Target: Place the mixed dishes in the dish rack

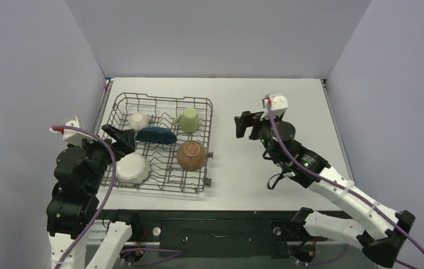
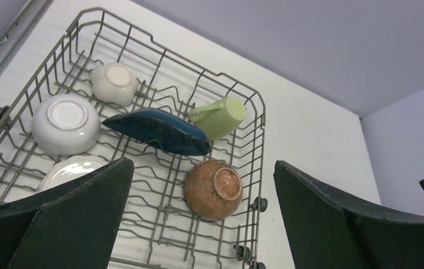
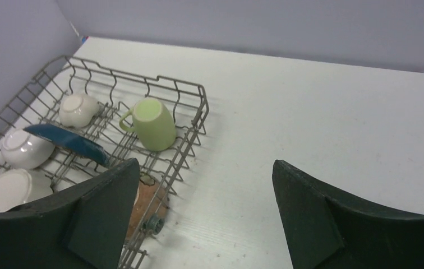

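Shows, from above, the dish rack (image 1: 165, 98) left of centre on the white table (image 1: 232, 179), with every visible dish inside it. Places the white scalloped bowl (image 1: 131, 167) in the rack's lower-left corner. Places a small white bowl (image 1: 138, 120) base up near the upper left, and the dark blue dish (image 1: 156, 135) tilted across the tines in the middle. Places the light green mug (image 1: 188, 120) base up toward the upper right, and the brown bowl (image 1: 192, 155) upside down at the lower right, foot ring showing. Reveals, from the left wrist, one more white bowl (image 2: 65, 115), inverted, just left of the blue dish. Finds the left gripper (image 1: 123, 140) over the rack's left side, jaws spread wide, gripping nothing. Finds the right gripper (image 1: 242, 126) near the rack's right side above bare table, not touching it, jaws likewise apart with nothing between them.
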You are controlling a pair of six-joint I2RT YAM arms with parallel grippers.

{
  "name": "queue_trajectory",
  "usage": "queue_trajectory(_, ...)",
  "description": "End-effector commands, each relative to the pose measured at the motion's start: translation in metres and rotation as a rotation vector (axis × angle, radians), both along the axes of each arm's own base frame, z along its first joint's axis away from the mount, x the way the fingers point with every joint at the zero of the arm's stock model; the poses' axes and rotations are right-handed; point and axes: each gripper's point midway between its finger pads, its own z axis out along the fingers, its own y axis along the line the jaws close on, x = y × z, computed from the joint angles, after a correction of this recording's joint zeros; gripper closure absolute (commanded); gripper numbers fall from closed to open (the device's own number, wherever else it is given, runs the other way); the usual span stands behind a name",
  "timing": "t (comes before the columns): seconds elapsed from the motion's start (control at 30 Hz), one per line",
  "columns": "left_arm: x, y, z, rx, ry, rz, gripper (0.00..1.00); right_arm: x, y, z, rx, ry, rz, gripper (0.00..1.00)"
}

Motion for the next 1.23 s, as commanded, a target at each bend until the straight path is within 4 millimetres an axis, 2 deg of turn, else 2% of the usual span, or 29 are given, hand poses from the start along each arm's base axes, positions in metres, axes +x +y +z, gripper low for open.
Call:
queue_trajectory(0.0,-0.003,0.002,0.049,-0.058,-0.196,0.017,0.04,-0.018,-0.061,0.035,0.075,-0.072,-0.178,0.15)
queue_trajectory(0.2,-0.013,0.010,0.074,-0.079,-0.291,0.055,0.04,-0.041,-0.112,0.059,0.101,-0.127,-0.302,0.14)
queue_trajectory(0.47,-0.033,0.020,0.106,-0.085,-0.404,0.094,0.04,-0.060,-0.145,0.074,0.090,-0.156,-0.362,0.14)
queue_trajectory(0.63,-0.044,0.024,0.120,-0.093,-0.453,0.104,0.04,-0.067,-0.154,0.080,0.105,-0.168,-0.371,0.13)
queue_trajectory(0.8,-0.049,0.024,0.121,-0.101,-0.467,0.104,0.04,-0.071,-0.160,0.086,0.119,-0.182,-0.377,0.13)
queue_trajectory(1.03,-0.049,0.025,0.119,-0.090,-0.464,0.104,0.04,-0.076,-0.166,0.090,0.154,-0.191,-0.385,0.13)
queue_trajectory(1.2,-0.044,0.021,0.118,-0.090,-0.457,0.087,0.04,-0.077,-0.166,0.086,0.159,-0.178,-0.384,0.13)
